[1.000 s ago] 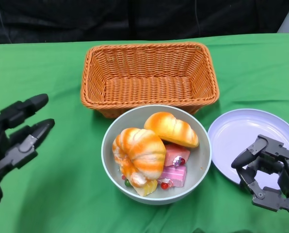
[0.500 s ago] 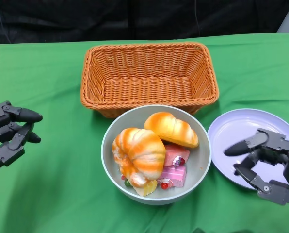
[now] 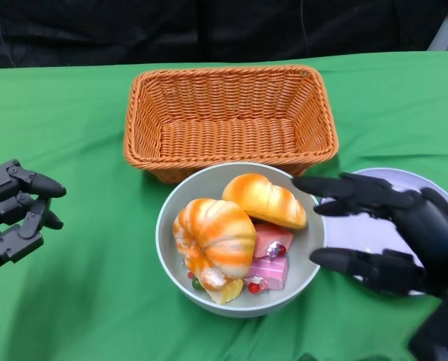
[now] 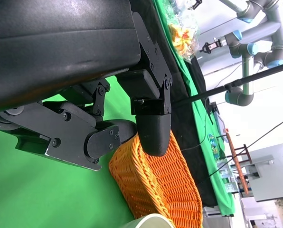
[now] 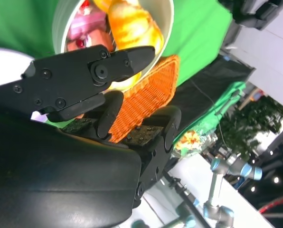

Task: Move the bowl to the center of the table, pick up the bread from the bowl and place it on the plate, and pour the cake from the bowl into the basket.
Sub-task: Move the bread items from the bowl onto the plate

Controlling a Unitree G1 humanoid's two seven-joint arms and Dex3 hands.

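A grey bowl (image 3: 171,239) stands mid-table, just in front of the orange wicker basket (image 3: 230,120). In it lie two orange bread rolls (image 3: 216,237) (image 3: 264,200) and pink cake pieces (image 3: 270,259). The lilac plate (image 3: 382,226) lies to the bowl's right, partly hidden by my right hand (image 3: 385,233). That hand is spread open above the plate, fingers pointing at the bowl's right rim, holding nothing. My left hand (image 3: 13,214) hovers closed at the left edge, well clear of the bowl. The right wrist view shows the bowl (image 5: 165,19), bread (image 5: 132,26) and basket (image 5: 146,95) beyond the fingers (image 5: 89,71).
Green cloth (image 3: 81,135) covers the table, with bare cloth to the left of the bowl. The basket is empty. In the left wrist view the basket (image 4: 155,185) and a bit of bowl rim (image 4: 151,221) show, with robot arms (image 4: 246,42) in the far background.
My right hand has risen and reached left over the plate towards the bowl, fingers spreading. My left hand first pulled back and down to the left edge, then stayed put.
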